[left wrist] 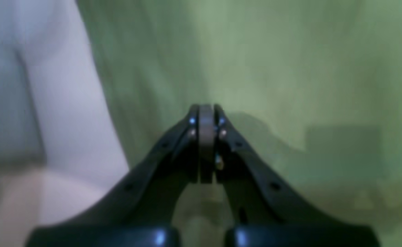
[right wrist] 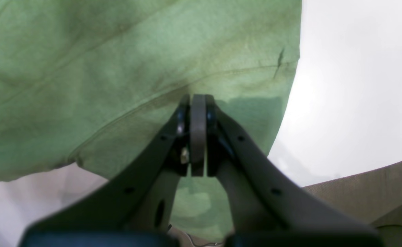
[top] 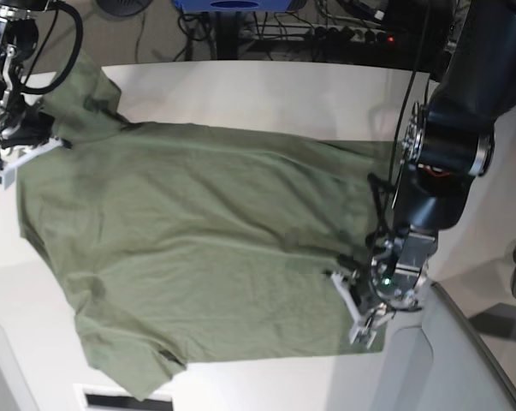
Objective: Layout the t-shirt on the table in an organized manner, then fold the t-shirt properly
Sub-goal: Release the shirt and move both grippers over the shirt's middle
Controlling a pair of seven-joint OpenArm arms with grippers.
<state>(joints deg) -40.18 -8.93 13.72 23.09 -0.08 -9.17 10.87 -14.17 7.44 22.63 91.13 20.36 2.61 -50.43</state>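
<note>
Overhead base view; two close, perhaps blurred wrist views of t-shirt (top: 198, 248).

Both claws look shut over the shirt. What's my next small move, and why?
Probably lift the left claw slightly and open it over the t-shirt: both claws are shut, seemingly not gripping cloth, and the shirt already lies spread on the table, ready for a fold grasp.

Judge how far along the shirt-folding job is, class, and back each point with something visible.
Done: the t-shirt lies mostly spread on the table, with wrinkles and a bunched sleeve. In hand: the left hand and right hand are shut at opposite edges of the cloth; a grip isn't clear. Left: all folding, since no fold shows.
</note>
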